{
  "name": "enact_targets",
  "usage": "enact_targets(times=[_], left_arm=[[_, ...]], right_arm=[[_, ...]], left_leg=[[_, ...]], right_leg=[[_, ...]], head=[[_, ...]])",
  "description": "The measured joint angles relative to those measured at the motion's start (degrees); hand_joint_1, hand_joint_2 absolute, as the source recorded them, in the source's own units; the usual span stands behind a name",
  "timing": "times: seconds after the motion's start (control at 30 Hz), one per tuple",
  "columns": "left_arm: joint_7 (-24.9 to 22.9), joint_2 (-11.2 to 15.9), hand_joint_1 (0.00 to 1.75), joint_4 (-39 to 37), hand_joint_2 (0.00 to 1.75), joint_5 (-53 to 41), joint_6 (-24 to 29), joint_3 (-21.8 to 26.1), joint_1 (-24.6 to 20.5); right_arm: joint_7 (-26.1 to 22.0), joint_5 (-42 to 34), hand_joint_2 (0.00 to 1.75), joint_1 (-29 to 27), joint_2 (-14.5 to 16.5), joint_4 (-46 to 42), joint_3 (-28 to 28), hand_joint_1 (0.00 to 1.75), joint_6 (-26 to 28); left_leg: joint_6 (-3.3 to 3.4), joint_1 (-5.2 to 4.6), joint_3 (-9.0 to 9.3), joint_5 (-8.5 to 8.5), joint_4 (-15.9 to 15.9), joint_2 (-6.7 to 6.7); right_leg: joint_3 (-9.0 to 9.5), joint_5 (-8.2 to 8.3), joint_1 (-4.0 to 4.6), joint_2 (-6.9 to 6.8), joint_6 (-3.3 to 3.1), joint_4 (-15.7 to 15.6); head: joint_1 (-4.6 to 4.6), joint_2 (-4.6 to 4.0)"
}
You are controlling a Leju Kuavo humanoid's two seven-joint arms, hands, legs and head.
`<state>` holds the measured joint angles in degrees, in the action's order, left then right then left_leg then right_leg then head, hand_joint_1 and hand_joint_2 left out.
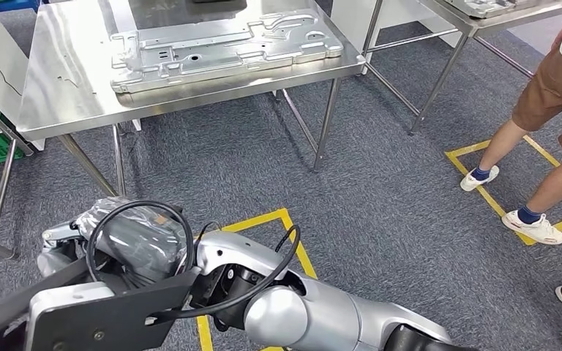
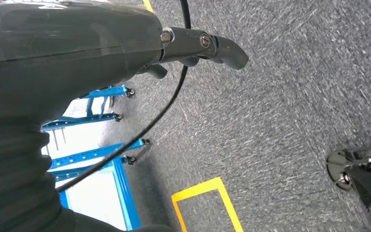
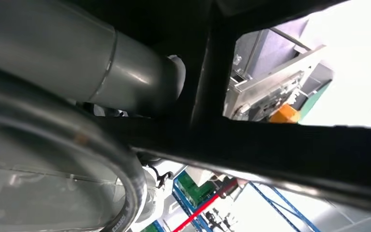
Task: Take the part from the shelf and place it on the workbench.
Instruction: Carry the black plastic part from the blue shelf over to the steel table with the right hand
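Little readable text

We make out one small white print on the black cable in the right wrist view, near the picture's lower edge; it seems to read "E33352", though the characters are tiny and we cannot be sure of them. We find no other labels, brands, numbers or signs that we can read.

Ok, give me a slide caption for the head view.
Stamped metal part lies on the steel workbench; a person stands at right.
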<state>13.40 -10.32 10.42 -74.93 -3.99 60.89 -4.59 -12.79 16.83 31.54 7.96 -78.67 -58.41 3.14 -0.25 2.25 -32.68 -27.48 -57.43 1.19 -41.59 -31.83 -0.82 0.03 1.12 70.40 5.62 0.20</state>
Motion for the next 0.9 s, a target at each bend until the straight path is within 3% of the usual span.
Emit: enact_targets(times=[0.03,0.07,0.1,0.17,0.2,0.27,0.37,0.43,0.5,0.53,0.57,0.6,0.67,0.7,0.77,0.9], left_arm=[[0.0,0.0,0.0,-0.01,1.75,0.0,-0.07,0.0,0.01],[0.0,0.0,0.0,-0.01,1.75,0.0,-0.12,0.0,0.01],[0.0,0.0,0.0,-0.02,1.75,0.0,-0.13,0.0,0.02],[0.0,0.02,0.0,-0.01,1.75,0.0,-0.14,0.0,0.02],[0.0,0.04,0.0,-0.01,1.75,0.0,-0.14,0.0,0.02],[0.0,0.09,0.0,0.01,1.75,0.0,-0.14,0.0,0.02],[-0.01,0.07,0.0,0.01,1.75,0.0,-0.14,-0.01,-0.03],[-0.01,0.05,0.0,0.01,1.75,0.0,-0.14,-0.01,-0.07],[0.0,0.06,0.0,0.01,1.75,0.0,-0.14,-0.01,-0.02],[0.0,0.07,0.0,0.01,1.75,0.0,-0.14,0.0,0.05],[0.0,0.07,0.0,0.01,1.75,0.0,-0.14,0.0,0.12],[0.0,0.07,0.0,0.01,1.75,0.0,-0.14,0.0,0.17],[0.0,0.07,0.0,0.01,1.75,0.0,-0.13,0.0,0.17],[0.01,0.06,0.0,0.01,1.75,0.0,-0.12,-0.01,0.15],[0.23,0.04,0.0,-0.01,1.75,0.0,-0.11,-0.02,0.06],[-0.33,0.01,0.0,0.0,1.75,0.0,-0.12,0.0,0.05]], right_arm=[[0.03,0.01,0.0,-0.05,-0.08,0.01,-0.13,1.75,-0.06],[0.04,0.01,0.0,-0.07,-0.14,0.01,-0.26,1.75,-0.1],[0.05,0.01,0.0,-0.06,-0.18,0.01,-0.37,1.75,-0.13],[0.05,0.0,0.0,0.03,-0.2,0.01,-0.65,1.75,-0.15],[0.04,0.0,0.0,0.11,-0.16,0.0,-0.78,1.75,-0.16],[0.03,0.0,0.0,0.23,-0.08,0.0,-1.0,1.75,-0.18],[0.08,0.01,0.0,0.35,0.02,-0.01,-1.18,1.75,-0.19],[0.09,0.02,0.0,0.51,0.14,-0.02,-1.32,1.75,-0.19],[0.11,0.02,0.0,0.54,0.18,-0.02,-1.51,1.75,-0.22],[0.13,0.01,0.0,0.52,0.17,-0.02,-1.6,1.75,-0.25],[0.15,0.01,0.0,0.5,0.16,-0.02,-1.67,1.75,-0.26],[0.16,0.01,0.0,0.49,0.16,-0.02,-1.7,1.75,-0.27],[0.17,0.01,0.0,0.52,0.15,-0.02,-1.73,1.75,-0.28],[0.17,0.01,0.0,0.58,0.16,-0.02,-1.74,1.75,-0.3],[0.18,-0.01,0.0,0.67,0.2,-0.02,-1.77,1.75,-0.33],[0.16,-0.04,0.0,0.81,0.23,-0.05,-1.79,1.75,-0.36]], left_leg=[[-0.06,0.1,0.02,-0.04,-0.01,0.01],[-0.2,0.26,0.08,-0.13,-0.03,0.0],[-0.42,0.48,0.2,-0.26,-0.06,-0.02],[-1.19,0.88,0.61,-0.7,-0.13,-0.09],[-1.69,0.9,0.73,-0.93,-0.24,-0.11],[-2.61,0.75,0.88,-1.13,-0.21,-0.05],[-3.35,1.0,1.16,-1.51,-0.16,0.06],[-3.31,1.01,-0.73,-3.8,-4.45,-0.17],[-3.09,0.61,-5.14,-7.12,-13.14,-0.54],[-3.03,0.42,-7.22,-7.99,-16.79,-0.67],[-2.93,0.29,-8.47,-7.73,-18.49,-0.75],[-2.78,0.21,-8.64,-6.34,-17.82,-0.79],[-2.28,0.1,-6.22,-1.71,-10.78,-0.89],[-2.03,-0.05,-4.67,-0.18,-7.03,-1.01],[-1.53,-0.32,-3.02,0.49,-3.06,-1.23],[-0.27,-0.36,-2.28,-0.3,-2.4,-1.36]], right_leg=[[-1.4,-0.63,-0.24,0.0,0.16,2.68],[-1.85,-0.21,-0.51,0.0,0.36,3.38],[-1.11,1.22,-0.79,-0.02,0.57,1.7],[2.77,4.86,-1.26,-0.27,1.11,-5.93],[4.6,5.81,-1.22,-0.38,1.2,-9.27],[6.19,5.77,-0.9,-0.4,0.95,-11.96],[6.46,5.43,-0.92,-0.08,-0.47,-12.0],[6.94,5.21,-1.07,0.0,-1.53,-12.17],[7.29,4.84,-0.62,0.07,-2.31,-12.16],[7.5,4.66,-0.37,0.17,-2.56,-12.15],[7.78,4.45,-0.15,0.34,-2.74,-12.15],[8.12,4.22,0.01,0.56,-2.83,-12.13],[8.93,3.57,0.14,0.93,-2.64,-12.08],[9.2,3.21,0.28,1.07,-2.37,-11.99],[9.42,2.78,0.5,1.21,-1.72,-11.94],[9.21,2.13,0.46,1.09,-0.64,-10.8]], head=[[0.0,0.0],[0.0,0.0],[0.0,0.0],[0.01,0.0],[0.02,0.0],[-0.01,0.01],[-0.09,0.02],[-0.14,0.02],[-0.17,0.01],[-0.16,0.01],[-0.16,0.01],[-0.16,0.01],[-0.16,0.0],[-0.2,0.0],[-0.26,0.0],[-0.26,0.0]])
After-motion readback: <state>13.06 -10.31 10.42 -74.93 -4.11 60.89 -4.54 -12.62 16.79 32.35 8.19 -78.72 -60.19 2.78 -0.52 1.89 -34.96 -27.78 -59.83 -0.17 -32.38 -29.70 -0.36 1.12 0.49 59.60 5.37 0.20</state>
